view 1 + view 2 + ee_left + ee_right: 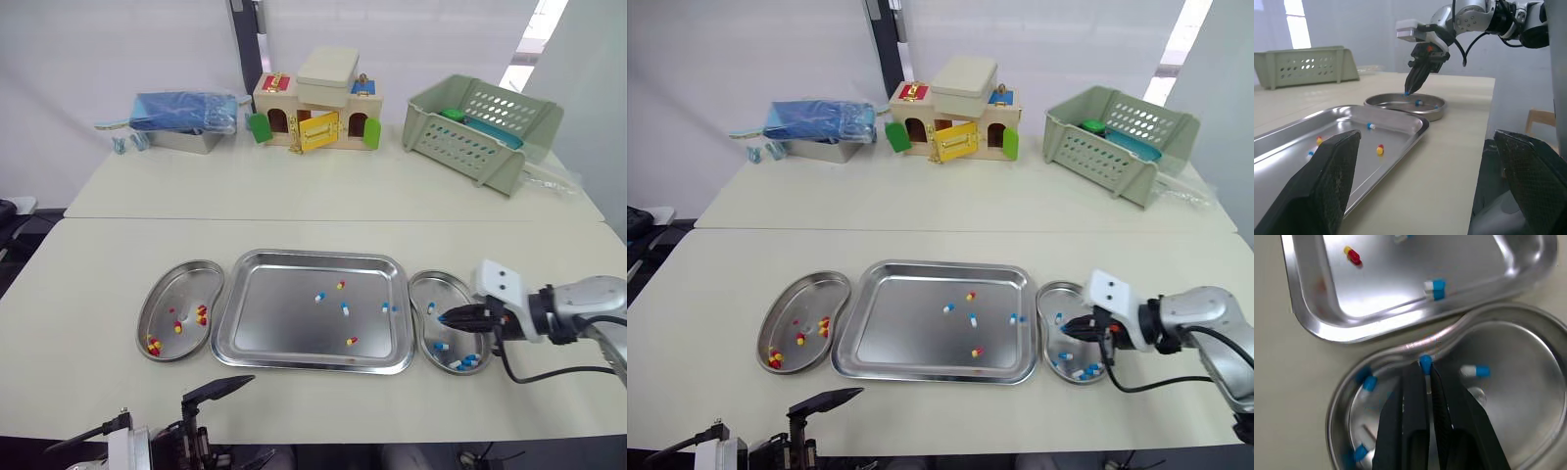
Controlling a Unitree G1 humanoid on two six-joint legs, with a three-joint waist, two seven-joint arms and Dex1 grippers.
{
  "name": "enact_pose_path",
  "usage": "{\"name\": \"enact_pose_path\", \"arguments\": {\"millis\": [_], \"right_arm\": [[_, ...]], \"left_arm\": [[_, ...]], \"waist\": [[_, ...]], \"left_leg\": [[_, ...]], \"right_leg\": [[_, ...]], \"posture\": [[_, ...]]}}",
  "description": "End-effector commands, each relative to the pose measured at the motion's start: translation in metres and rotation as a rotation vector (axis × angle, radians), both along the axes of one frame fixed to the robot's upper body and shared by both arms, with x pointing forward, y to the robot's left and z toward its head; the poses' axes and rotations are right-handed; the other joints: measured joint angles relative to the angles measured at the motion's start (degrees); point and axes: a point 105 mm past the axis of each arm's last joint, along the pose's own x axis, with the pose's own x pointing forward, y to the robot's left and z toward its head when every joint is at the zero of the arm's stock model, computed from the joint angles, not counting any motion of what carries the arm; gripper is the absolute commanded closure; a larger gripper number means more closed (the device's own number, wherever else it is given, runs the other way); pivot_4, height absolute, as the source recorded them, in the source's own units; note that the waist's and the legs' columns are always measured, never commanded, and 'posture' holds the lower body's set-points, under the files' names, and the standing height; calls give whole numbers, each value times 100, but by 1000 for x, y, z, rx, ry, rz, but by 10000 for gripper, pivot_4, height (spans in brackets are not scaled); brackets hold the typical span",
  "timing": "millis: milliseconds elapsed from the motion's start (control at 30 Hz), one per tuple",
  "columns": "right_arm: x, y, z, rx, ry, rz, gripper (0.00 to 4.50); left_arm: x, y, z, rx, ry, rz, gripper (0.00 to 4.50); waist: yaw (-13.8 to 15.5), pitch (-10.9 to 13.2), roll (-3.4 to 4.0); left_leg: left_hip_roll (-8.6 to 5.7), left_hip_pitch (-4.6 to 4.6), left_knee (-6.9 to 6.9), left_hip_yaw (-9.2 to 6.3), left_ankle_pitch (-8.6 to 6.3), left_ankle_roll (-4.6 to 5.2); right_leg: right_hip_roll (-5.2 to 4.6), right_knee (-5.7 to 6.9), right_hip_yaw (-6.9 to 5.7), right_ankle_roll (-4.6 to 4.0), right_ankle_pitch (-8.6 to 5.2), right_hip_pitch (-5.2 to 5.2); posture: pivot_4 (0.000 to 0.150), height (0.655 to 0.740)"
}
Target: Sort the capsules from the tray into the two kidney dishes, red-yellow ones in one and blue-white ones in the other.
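Held capsule (1425, 364): pinched at the tips of my right gripper (453, 316), fingers almost together on it. Only the blue end shows, so probably a blue-white one. It sits over the near-left part of the right kidney dish (446, 292), close to the rim beside the tray; I can't tell if it touches the metal.

Right kidney dish already has blue-white capsules (468, 361) scattered in it, some near the front edge, one at the far left.

Tray (284, 318) is in the middle, touching or just beside both dishes. In it are three blue-white pieces (344, 307) and two red-yellow pieces (352, 341), all in its right half.

Left kidney dish (181, 286) is left of the tray and holds red-yellow capsules (201, 314) toward its near side.

My left gripper (1426, 137) is at the near edge of the table, fingers spread wide, gripping nothing.

Far side of the table: green basket (485, 127) on the right, toy house (315, 113) in the centre, blue bag (186, 111) on the left.
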Motion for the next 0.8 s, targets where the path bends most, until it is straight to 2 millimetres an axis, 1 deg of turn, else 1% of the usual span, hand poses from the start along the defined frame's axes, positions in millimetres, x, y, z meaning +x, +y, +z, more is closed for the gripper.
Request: {"name": "enact_pose_path", "arguments": {"millis": [33, 133, 300, 367, 400, 600, 800], "right_arm": [[-1, -11, 9, -17, -42, -21, 44840], [0, -17, 4, -36, -41, -37, 44840], [1, -16, 2, -23, -37, -41, 44840], [1, -17, 1, -25, -36, -41, 38848], [1, -17, 0, -25, -35, -42, 37773], [1, -21, -1, -30, -31, -42, 22074], [2, -22, -1, -19, -34, -41, 5006]], "left_arm": [[-2, -3, 4, -13, -18, -27, 0], [-2, -3, 4, -13, -15, -31, 0], [-1, -2, 4, -10, -18, -23, 0], [-1, -2, 4, -10, -19, -17, 0], [-1, -2, 4, -11, -19, -14, 0], [-3, -4, 3, -11, -7, -8, 0], [-1, -4, 2, -6, -8, 0, 0]], "waist": [[-7, 0, 1], [6, 0, 1], [19, 0, 1], [21, 0, 1], [23, 0, 1], [23, 0, 1], [25, 0, 1]], "left_leg": [[0, 0, 0, 0, 0, 1], [0, -2, 2, 0, 0, 1], [0, -2, 3, 0, 0, 0], [0, -2, 3, 0, 0, 0], [0, -2, 4, 0, 0, 0], [0, -2, 4, 0, 0, 0], [0, -2, 5, 0, 0, 0]], "right_leg": [[2, 0, 2, -1, 1, 0], [1, -1, 1, 0, 1, 2], [1, -2, 0, 0, 1, 2], [0, -2, 0, 0, 1, 2], [1, -2, 0, 1, 2, 3], [0, -2, 0, 1, 2, 3], [0, -2, 0, 1, 2, 4]], "posture": [[1500, 7400], [1500, 7400], [1500, 7400], [1500, 7400], [1500, 7400], [1500, 7400], [1500, 7400]]}}
